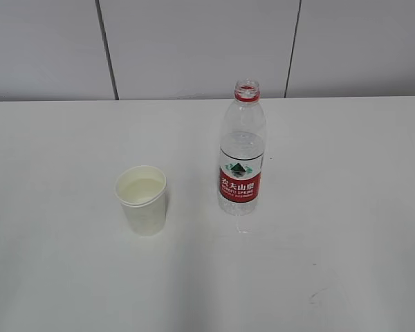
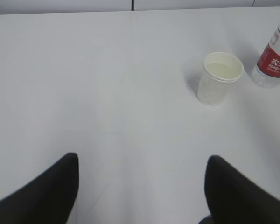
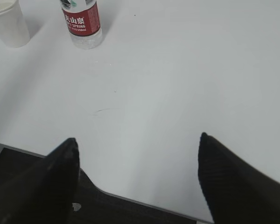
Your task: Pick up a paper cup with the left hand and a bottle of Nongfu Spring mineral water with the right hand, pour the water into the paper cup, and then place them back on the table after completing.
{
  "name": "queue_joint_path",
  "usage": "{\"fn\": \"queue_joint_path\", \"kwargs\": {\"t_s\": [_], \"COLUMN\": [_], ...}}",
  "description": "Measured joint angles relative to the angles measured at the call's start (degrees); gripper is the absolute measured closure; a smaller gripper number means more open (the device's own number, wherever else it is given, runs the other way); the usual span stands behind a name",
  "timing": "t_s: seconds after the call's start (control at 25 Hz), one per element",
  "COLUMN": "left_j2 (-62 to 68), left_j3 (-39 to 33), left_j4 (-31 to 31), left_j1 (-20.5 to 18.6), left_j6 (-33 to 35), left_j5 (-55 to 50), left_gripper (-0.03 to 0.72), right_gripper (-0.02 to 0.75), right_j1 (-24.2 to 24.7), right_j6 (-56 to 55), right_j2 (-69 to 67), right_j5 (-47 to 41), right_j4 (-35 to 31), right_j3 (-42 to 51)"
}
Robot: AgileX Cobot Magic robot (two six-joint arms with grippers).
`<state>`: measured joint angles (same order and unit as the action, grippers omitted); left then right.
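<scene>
A white paper cup (image 1: 142, 200) stands upright on the white table (image 1: 332, 242). A clear uncapped Nongfu Spring bottle (image 1: 241, 151) with a red label stands upright to its right, partly full. Neither gripper shows in the exterior view. In the left wrist view my left gripper (image 2: 142, 161) is open and empty, well short of the cup (image 2: 219, 78) and bottle (image 2: 274, 60) at the upper right. In the right wrist view my right gripper (image 3: 137, 140) is open and empty over the table's near edge, with the bottle (image 3: 82, 23) and cup (image 3: 8, 22) far at the upper left.
A grey panelled wall (image 1: 200, 45) runs behind the table. The table's near edge (image 3: 144, 203) and a dark floor below it show in the right wrist view.
</scene>
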<state>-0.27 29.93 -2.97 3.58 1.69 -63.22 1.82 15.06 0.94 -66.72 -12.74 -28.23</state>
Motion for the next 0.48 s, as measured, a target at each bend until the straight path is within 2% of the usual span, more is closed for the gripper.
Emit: {"fn": "queue_joint_path", "kwargs": {"t_s": [0.48], "left_j2": [0.00], "left_j3": [0.00], "left_j4": [-0.04], "left_j1": [0.00], "left_j6": [0.00], "left_j5": [-0.01], "left_gripper": [0.180], "right_gripper": [0.150], "right_j1": [0.00], "right_j6": [-0.12], "right_j2": [0.00], "right_j5": [0.00], "right_j4": [0.00], "right_j3": [0.00]}}
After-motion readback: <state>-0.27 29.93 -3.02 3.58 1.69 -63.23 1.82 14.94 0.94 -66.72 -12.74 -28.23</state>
